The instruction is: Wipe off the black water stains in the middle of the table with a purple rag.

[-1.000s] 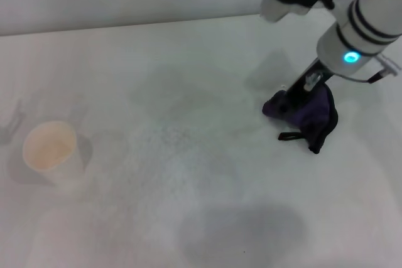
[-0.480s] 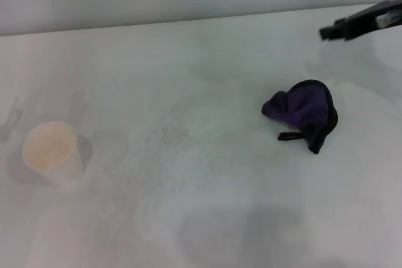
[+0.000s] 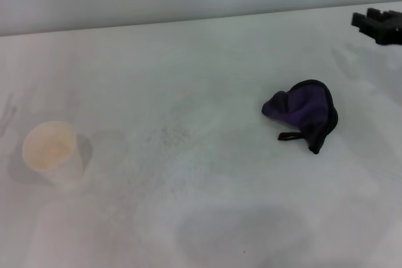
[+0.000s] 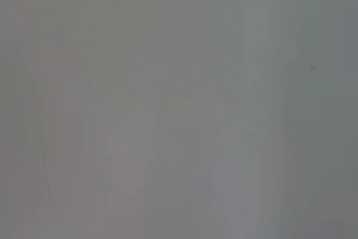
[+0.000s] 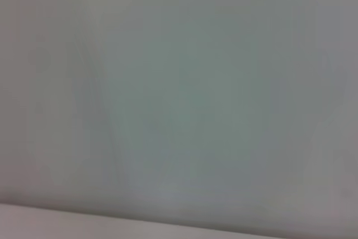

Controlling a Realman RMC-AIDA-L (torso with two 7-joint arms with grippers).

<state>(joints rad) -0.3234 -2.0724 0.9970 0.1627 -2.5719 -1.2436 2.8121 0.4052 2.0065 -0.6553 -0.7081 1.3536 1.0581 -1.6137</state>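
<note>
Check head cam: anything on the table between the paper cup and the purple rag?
Nothing solid. In the head view, only bare table with faint grey smudges lies between the cup and the rag.

Soft purple cloth rag (image 3: 303, 112); matt white table (image 3: 188, 80)

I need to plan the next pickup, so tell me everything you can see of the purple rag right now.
The purple rag is a soft, deep-purple cloth with thin black edge trim, crumpled into a loose mound rather than spread flat. A black trim strip trails out at its near side. It lies on the white table, right of centre, touching only the tabletop. The right end effector is up at the far right edge, apart from it. The wrist views show nothing of the rag.
</note>
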